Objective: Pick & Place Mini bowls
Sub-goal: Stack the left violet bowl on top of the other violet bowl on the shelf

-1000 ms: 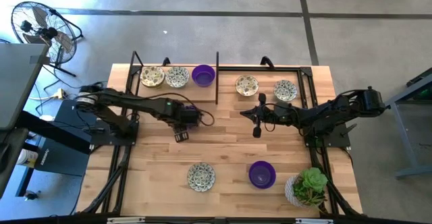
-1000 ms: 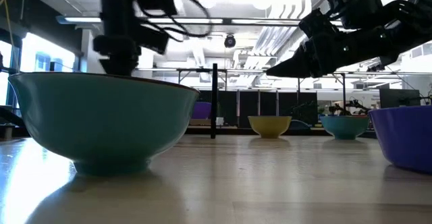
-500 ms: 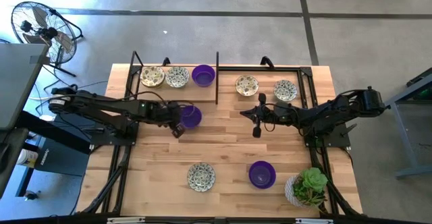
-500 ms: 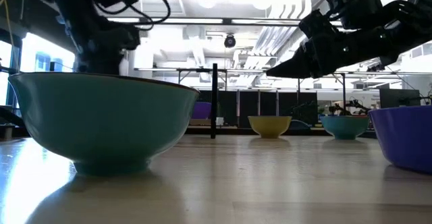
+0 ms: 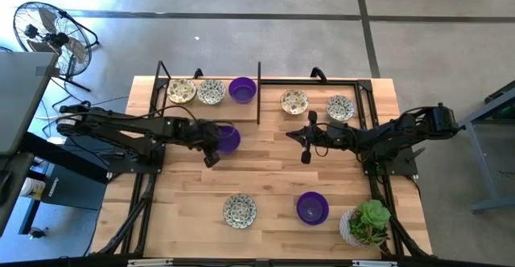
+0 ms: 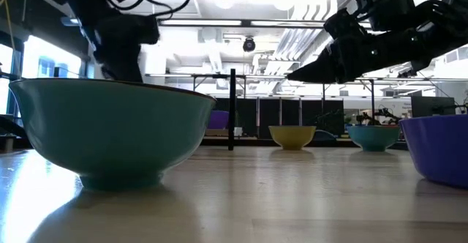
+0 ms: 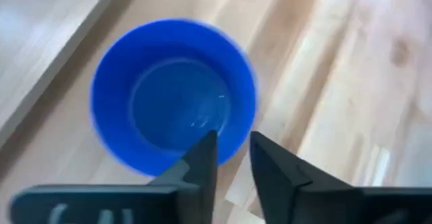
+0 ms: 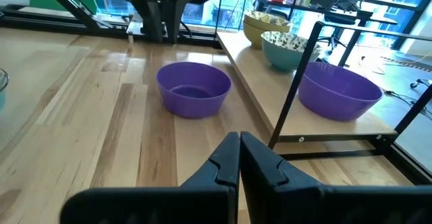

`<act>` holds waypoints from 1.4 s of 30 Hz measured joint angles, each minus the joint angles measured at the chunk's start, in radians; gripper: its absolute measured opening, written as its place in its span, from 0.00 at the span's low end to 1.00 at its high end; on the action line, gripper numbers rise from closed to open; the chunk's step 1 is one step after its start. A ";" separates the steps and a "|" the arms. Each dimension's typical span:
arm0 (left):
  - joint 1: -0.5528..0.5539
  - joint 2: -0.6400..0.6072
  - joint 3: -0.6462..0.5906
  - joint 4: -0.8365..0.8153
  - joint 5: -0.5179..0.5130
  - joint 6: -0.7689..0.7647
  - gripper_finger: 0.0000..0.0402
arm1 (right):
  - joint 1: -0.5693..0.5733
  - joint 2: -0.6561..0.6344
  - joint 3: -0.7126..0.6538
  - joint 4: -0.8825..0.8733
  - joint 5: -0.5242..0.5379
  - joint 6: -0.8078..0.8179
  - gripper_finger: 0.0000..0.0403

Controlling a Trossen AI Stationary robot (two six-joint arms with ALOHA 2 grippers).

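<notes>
Presently, on the left of the desk, the left pincer is found beside a purple bowl standing on the desk surface just in front of the raised shelf. In the left wrist view the fingers are seen parted by a narrow gap, their tips close at the bowl's near rim; whether the rim is gripped cannot be told. Four bowls are noted already on the left shelf: three speckled and one purple. Further right, two speckled bowls are noted at the back. The right pincer is held closed and empty above mid-desk. One speckled bowl and one purple bowl remain at the front, so the task is judged partly done. The purple bowl is glossy, deep and plain.
</notes>
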 joint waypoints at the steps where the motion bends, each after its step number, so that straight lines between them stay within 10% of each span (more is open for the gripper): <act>1: 0.000 0.001 0.002 0.005 0.013 0.049 0.26 | 0.000 0.000 0.000 0.000 0.000 0.000 0.00; 10: 0.000 0.092 0.002 -0.026 0.032 0.345 0.35 | 0.000 0.000 0.000 0.000 -0.001 -0.002 0.00; 27: 0.000 0.232 0.002 -0.001 -0.021 0.430 0.35 | 0.000 0.000 0.000 -0.002 -0.001 -0.008 0.00; 42: 0.000 0.242 0.077 -0.017 -0.032 0.391 0.02 | 0.000 0.000 0.000 0.001 -0.002 -0.008 0.00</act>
